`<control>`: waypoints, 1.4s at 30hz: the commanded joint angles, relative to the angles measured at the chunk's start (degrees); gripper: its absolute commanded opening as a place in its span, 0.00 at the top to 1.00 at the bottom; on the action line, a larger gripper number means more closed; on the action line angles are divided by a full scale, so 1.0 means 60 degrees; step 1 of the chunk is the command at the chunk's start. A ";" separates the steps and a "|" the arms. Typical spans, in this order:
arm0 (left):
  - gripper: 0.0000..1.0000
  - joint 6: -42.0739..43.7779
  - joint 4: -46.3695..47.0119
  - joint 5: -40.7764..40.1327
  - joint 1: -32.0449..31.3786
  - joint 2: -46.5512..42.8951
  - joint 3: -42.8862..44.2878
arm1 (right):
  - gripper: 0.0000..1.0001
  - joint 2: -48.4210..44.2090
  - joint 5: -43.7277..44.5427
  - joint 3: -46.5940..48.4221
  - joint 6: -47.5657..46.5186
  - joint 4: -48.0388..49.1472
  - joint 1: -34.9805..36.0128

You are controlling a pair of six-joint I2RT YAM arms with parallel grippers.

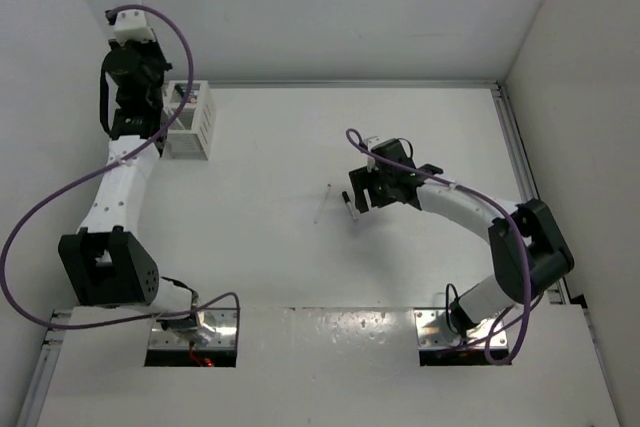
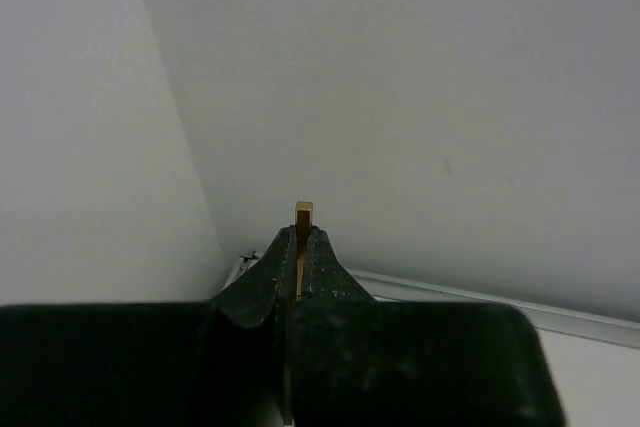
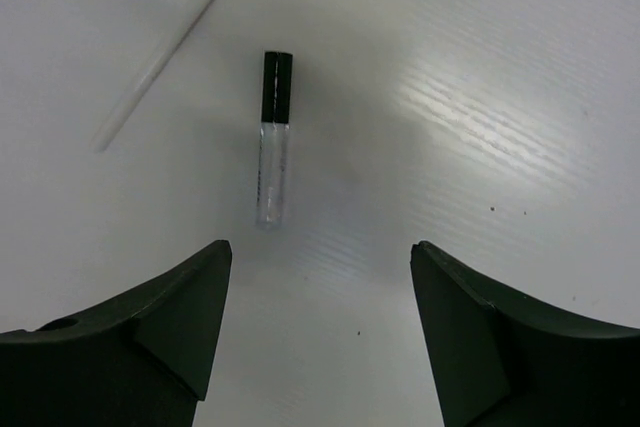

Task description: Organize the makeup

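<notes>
My left gripper (image 2: 300, 239) is shut on a tan wooden makeup stick (image 2: 303, 213), whose end pokes out just past the fingertips. It is raised and faces the back-left wall corner. My right gripper (image 3: 320, 277) hovers open over the table with nothing between its fingers. Just ahead of it lies a clear tube with a black cap (image 3: 273, 137), and a slim white stick (image 3: 165, 52) lies further left. The top view shows the tube (image 1: 349, 207) and the white stick (image 1: 320, 205) beside the right gripper (image 1: 358, 197).
A white slatted box (image 1: 200, 132) stands at the back left of the table, right beside the raised left arm (image 1: 130, 97). A metal rail (image 1: 515, 147) runs along the table's right edge. Walls close in the back and both sides.
</notes>
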 commanded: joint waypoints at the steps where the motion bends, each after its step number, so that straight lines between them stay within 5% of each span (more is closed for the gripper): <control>1: 1.00 0.0075 0.2526 0.0569 0.0619 0.0875 -0.0544 | 0.27 0.0320 -0.0360 0.0923 -0.0148 0.0183 0.0072; 11: 1.00 -0.1977 0.4023 0.2313 0.1777 0.3524 0.0041 | 0.27 0.1580 0.0036 0.2916 -0.0266 -0.1019 0.0058; 21: 1.00 -0.2622 0.3365 0.2813 0.1865 0.3923 -0.0851 | 0.27 0.2167 0.0065 0.3577 -0.0265 -0.1547 0.0058; 26: 0.65 -0.2169 0.2766 0.2959 0.1865 0.3719 -0.0809 | 0.27 0.2152 0.0138 0.3577 -0.0441 -0.1606 0.0058; 30: 0.50 -0.1977 0.2179 0.2959 0.1865 0.3427 -0.0602 | 0.24 0.1991 0.0153 0.3475 -0.0456 -0.1431 0.0058; 36: 0.47 -0.0767 0.0997 0.3251 0.1575 0.2372 -0.0048 | 0.24 0.1494 0.0080 0.2816 -0.0485 -0.1049 0.0058; 42: 0.58 0.1198 -0.1554 0.4349 0.0213 0.1318 -0.0073 | 0.24 0.0689 0.0240 0.1806 -0.0339 -0.0698 0.0058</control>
